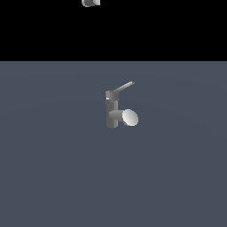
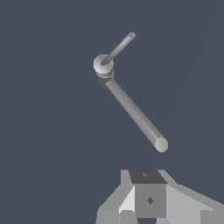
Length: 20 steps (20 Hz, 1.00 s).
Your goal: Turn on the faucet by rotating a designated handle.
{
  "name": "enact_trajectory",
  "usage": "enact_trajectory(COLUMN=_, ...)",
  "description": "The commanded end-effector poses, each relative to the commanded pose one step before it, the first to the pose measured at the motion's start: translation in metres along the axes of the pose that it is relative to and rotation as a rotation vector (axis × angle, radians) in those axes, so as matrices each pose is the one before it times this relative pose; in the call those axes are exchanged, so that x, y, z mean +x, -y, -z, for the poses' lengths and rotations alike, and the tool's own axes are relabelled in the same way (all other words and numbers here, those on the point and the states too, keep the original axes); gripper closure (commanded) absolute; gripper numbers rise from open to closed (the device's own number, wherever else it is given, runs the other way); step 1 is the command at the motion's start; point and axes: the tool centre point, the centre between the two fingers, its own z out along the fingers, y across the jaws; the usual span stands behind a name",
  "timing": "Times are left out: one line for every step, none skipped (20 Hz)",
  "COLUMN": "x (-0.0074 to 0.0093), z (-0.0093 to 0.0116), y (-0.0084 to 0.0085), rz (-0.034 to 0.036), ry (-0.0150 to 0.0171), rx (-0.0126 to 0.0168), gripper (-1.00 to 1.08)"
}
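You had very little of the arm to go on. In the exterior view only 1 small grey-and-white piece of it (image 1: 91,2) showed, cut off by the upper edge of the picture against the black background, well above and apart from the faucet (image 1: 112,111). In the wrist view the tool (image 2: 148,199) appeared only as a blocky grey and white body with a dark square face, cropped by the picture's edge; its fingertips were out of sight, so you could not tell whether it was released or clenched. Nothing was visibly held in it.

The faucet stood upright on the flat slate-blue floor (image 1: 48,177), roughly in the middle of what the exterior view showed of it and well away from every visible edge. Its short thick spout (image 1: 125,117) pointed toward the exterior view's right and ended in a pale round face. The handle (image 1: 123,87), a thin flat bar, stuck out from the top cap toward the exterior view's right, tilted slightly upward at its free end.

From the wrist view you looked down on the faucet's cap (image 2: 103,64), with the handle (image 2: 118,48) and spout (image 2: 135,114) spreading from it in different directions. The tool hung apart from both, touching neither.
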Motion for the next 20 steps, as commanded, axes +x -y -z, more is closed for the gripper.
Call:
enact_trajectory(x=0.01513, z=-0.01484, y=0.00851, rz=-0.06252, ry=0.00119, rx=-0.00035, gripper=1.08)
enact_trajectory(x=0.00593, z=-0.00572, y=0.00332, rz=-0.02412, ry=0.00059, rx=-0.0005, gripper=1.08)
enact_trajectory(x=0.00591, z=-0.00568, y=0.0033, rz=-0.024, ry=0.00057, rx=-0.00051, gripper=1.08)
enact_trajectory(x=0.0059, z=-0.00565, y=0.00328, rz=-0.02389, ry=0.00056, rx=-0.00053, gripper=1.08)
enact_trajectory(x=0.00589, z=-0.00563, y=0.00325, rz=-0.02383, ry=0.00055, rx=-0.00056, gripper=1.08)
enact_trajectory(x=0.00588, z=-0.00561, y=0.00324, rz=-0.02377, ry=0.00053, rx=-0.00058, gripper=1.08)
enact_trajectory(x=0.00589, z=-0.0056, y=0.00323, rz=-0.02375, ry=0.00051, rx=-0.00061, gripper=1.08)
enact_trajectory(x=0.0059, z=-0.00559, y=0.00322, rz=-0.02374, ry=0.0005, rx=-0.00064, gripper=1.08)
enact_trajectory(x=0.00591, z=-0.00559, y=0.00321, rz=-0.02375, ry=0.00048, rx=-0.00067, gripper=1.08)
enact_trajectory(x=0.00592, z=-0.00559, y=0.0032, rz=-0.02378, ry=0.00046, rx=-0.0007, gripper=1.08)
enact_trajectory(x=0.00595, z=-0.00559, y=0.0032, rz=-0.02383, ry=0.00043, rx=-0.00074, gripper=1.08)
enact_trajectory(x=0.00597, z=-0.0056, y=0.0032, rz=-0.02388, ry=0.00041, rx=-0.00077, gripper=1.08)
enact_trajectory(x=0.00601, z=-0.00561, y=0.0032, rz=-0.02398, ry=0.00039, rx=-0.00081, gripper=1.08)
enact_trajectory(x=0.00604, z=-0.00563, y=0.0032, rz=-0.02408, ry=0.00036, rx=-0.00085, gripper=1.08)
enact_trajectory(x=0.00608, z=-0.00565, y=0.00321, rz=-0.02419, ry=0.00034, rx=-0.00089, gripper=1.08)
enact_trajectory(x=0.00613, z=-0.00567, y=0.00321, rz=-0.02433, ry=0.00031, rx=-0.00093, gripper=1.08)
enact_trajectory(x=0.00618, z=-0.00569, y=0.00323, rz=-0.02447, ry=0.00029, rx=-0.00096, gripper=1.08)
enact_trajectory(x=0.00623, z=-0.00572, y=0.00324, rz=-0.02463, ry=0.00026, rx=-0.001, gripper=1.08)
enact_trajectory(x=0.00628, z=-0.00575, y=0.00326, rz=-0.0248, ry=0.00024, rx=-0.00103, gripper=1.08)
enact_trajectory(x=0.00635, z=-0.00578, y=0.00327, rz=-0.02499, ry=0.00022, rx=-0.00106, gripper=1.08)
